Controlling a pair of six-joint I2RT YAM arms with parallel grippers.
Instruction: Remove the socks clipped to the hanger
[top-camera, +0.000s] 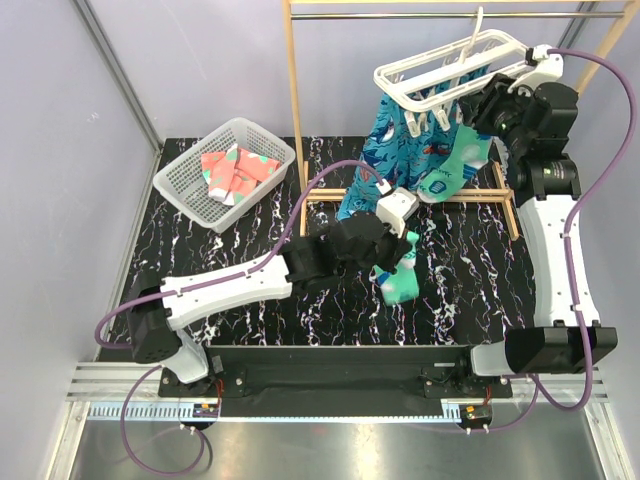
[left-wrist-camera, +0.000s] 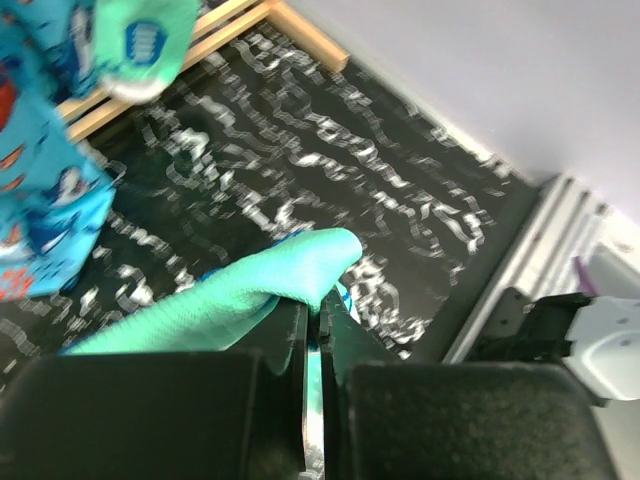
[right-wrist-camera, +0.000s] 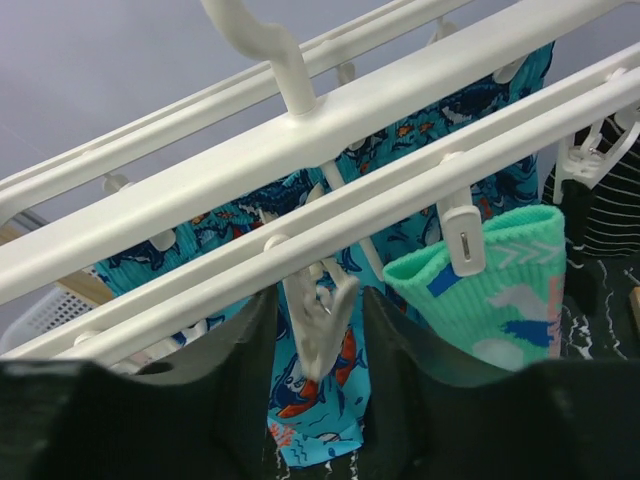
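The white slatted hanger (top-camera: 450, 68) hangs from the wooden rack's rail, tilted. A teal-green sock (top-camera: 452, 172) is clipped to it; in the right wrist view that sock (right-wrist-camera: 495, 295) hangs from a clip, with a black-and-white striped sock (right-wrist-camera: 600, 200) to its right. My right gripper (right-wrist-camera: 318, 300) is open at the hanger (right-wrist-camera: 350, 110), its fingers on either side of an empty white clip (right-wrist-camera: 320, 320). My left gripper (left-wrist-camera: 318, 305) is shut on another teal-green sock (left-wrist-camera: 230, 295), held well above the table in the top view (top-camera: 400, 282).
A white mesh basket (top-camera: 190, 170) at the back left holds coral-pink socks (top-camera: 237, 170). A blue shark-print cloth (top-camera: 392, 140) hangs behind the hanger's clips. The wooden rack's base (top-camera: 330, 195) lies on the black marbled table. Grey walls stand on both sides.
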